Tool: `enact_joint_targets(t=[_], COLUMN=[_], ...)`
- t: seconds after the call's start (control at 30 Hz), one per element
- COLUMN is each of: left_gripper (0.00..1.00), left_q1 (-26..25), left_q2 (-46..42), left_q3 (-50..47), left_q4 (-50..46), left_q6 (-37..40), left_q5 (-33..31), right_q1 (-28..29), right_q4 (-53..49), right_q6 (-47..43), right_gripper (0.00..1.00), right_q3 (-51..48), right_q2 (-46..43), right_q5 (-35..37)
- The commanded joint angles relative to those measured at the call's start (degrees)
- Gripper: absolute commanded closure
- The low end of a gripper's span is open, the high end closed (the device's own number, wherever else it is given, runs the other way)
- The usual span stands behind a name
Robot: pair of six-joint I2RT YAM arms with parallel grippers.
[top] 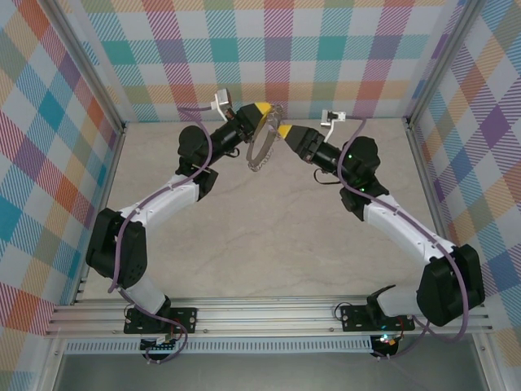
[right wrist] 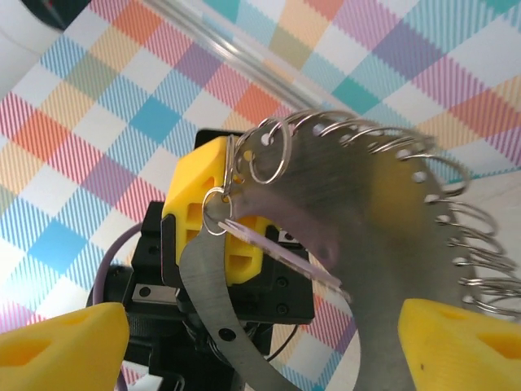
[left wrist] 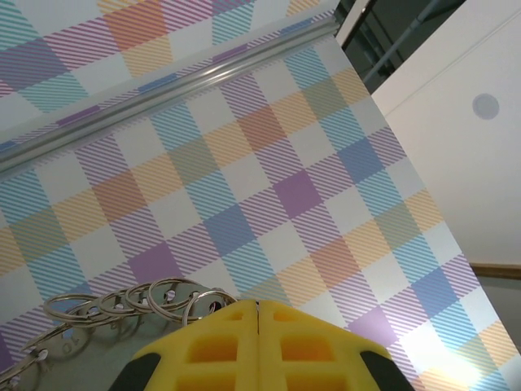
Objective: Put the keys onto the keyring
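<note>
The keyring [top: 262, 151], a thin silver hoop edged with small loops, is held up above the table. My left gripper [top: 261, 108] is shut on its upper rim, and its yellow fingers [left wrist: 258, 308] are pressed together beside the loops [left wrist: 146, 300]. In the right wrist view the hoop's band [right wrist: 203, 301] crosses in front of the left gripper [right wrist: 232, 175]. A lilac key [right wrist: 281, 248] hangs from one small loop [right wrist: 216, 210] on the rim, seen edge-on and free of any finger. My right gripper [right wrist: 262, 326] is open, its fingers wide on either side of the hoop, close by in the top view [top: 283, 130].
Checked fabric walls [top: 326, 57] enclose the pale table [top: 269, 236] on three sides, with metal posts at the corners. Both arms reach towards the back middle and meet there. The right part of the hoop is blurred in the right wrist view.
</note>
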Motion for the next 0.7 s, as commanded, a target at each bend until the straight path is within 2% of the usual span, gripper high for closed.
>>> enact_joint_targets(t=[0.0,0.23,0.57,0.67], left_gripper=[1.0,1.0,1.0,1.0], left_q1=[-0.4,-0.46,-0.47,-0.43], left_q2=[-2.83,-3.88,-5.12,-5.23], left_q3=[-1.27,-3.2,-6.49,-6.86], left_q4=[3.93,3.32,2.09,1.84], left_q6=[-1.17,-1.18,-2.29,-2.54], left_q5=[-2.72,-5.39,-10.36,-10.71], right_q1=[-0.45,-0.36,2.42,3.45], right_q4=[0.21,5.66,12.96,14.03], right_q6=[2.28,8.0,12.42,12.96], right_gripper=[0.11,0.13,0.5,0.55], right_q3=[-1.77,-2.59,2.64,4.57], right_q2=[-2.5,-1.17,6.84,8.98], right_q5=[6.97,13.81,17.59,17.55])
